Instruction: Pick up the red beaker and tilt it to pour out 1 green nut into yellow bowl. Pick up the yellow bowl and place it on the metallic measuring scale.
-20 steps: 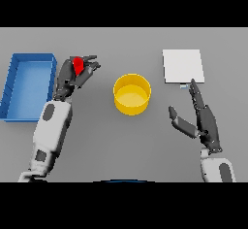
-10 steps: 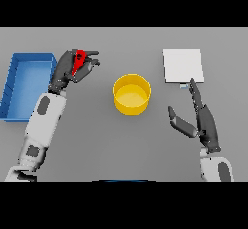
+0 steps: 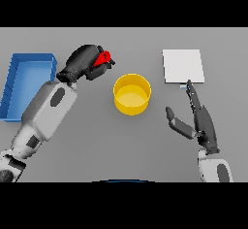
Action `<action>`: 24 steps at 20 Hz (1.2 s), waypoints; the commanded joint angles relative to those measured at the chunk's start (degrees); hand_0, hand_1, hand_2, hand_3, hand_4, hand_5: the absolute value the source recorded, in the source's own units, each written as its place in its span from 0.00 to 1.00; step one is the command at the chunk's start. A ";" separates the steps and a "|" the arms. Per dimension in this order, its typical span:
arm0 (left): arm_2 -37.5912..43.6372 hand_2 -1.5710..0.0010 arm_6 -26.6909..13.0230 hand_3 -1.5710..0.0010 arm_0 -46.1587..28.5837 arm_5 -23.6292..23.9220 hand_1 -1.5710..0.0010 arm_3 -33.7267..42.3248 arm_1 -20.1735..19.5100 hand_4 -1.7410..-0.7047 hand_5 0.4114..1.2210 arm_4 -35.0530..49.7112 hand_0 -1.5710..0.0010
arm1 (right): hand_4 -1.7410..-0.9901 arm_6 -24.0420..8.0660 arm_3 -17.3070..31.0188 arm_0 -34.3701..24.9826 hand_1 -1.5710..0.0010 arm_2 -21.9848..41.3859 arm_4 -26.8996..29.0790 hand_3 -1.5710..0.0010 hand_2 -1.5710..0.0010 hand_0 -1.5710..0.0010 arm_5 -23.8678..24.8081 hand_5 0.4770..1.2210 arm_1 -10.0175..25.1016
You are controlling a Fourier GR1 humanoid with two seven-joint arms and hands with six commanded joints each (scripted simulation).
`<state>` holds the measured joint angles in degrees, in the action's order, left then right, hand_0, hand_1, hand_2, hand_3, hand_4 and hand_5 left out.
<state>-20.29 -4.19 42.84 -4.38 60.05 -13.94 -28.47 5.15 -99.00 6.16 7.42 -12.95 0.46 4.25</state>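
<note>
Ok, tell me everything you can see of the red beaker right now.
Only a small part of the red beaker shows: a bright red patch between the curled dark fingers of the left hand, which wraps round it and hides most of its body. It is held up off the grey table, left of and a little beyond the round yellow bowl, not touching it. Its tilt, its opening and any green nut inside cannot be made out. The blue bin lies further left.
</note>
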 commanded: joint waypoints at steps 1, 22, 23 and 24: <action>-1.95 0.00 -0.28 0.00 1.26 -0.56 0.00 -0.40 -0.74 0.00 0.93 -2.19 0.00 | 0.75 -0.66 0.06 -0.18 1.00 -0.18 0.26 1.00 1.00 1.00 0.03 0.26 -0.11; -32.11 0.00 9.67 0.02 23.53 -14.65 0.00 -13.37 -1.51 0.01 1.00 -32.58 0.00 | 0.74 0.16 0.34 -0.21 1.00 -0.88 0.81 1.00 1.00 1.00 1.97 0.13 -2.09; -33.32 0.00 10.50 0.02 24.07 -14.87 0.00 -13.27 -1.88 0.01 1.00 -33.77 0.00 | 0.76 -0.05 0.68 -0.40 1.00 -0.92 0.18 1.00 1.00 1.00 2.21 0.13 -1.77; -34.75 0.00 11.05 0.02 24.79 -14.97 0.00 -13.10 -2.03 0.00 1.00 -35.23 0.00 | 0.77 0.43 0.42 -0.17 1.00 -0.78 0.44 1.00 1.00 1.00 1.97 0.12 -1.87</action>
<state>-55.03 6.88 67.64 -19.37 46.97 -15.96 -63.71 5.66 -98.58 6.00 6.65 -12.51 2.42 2.37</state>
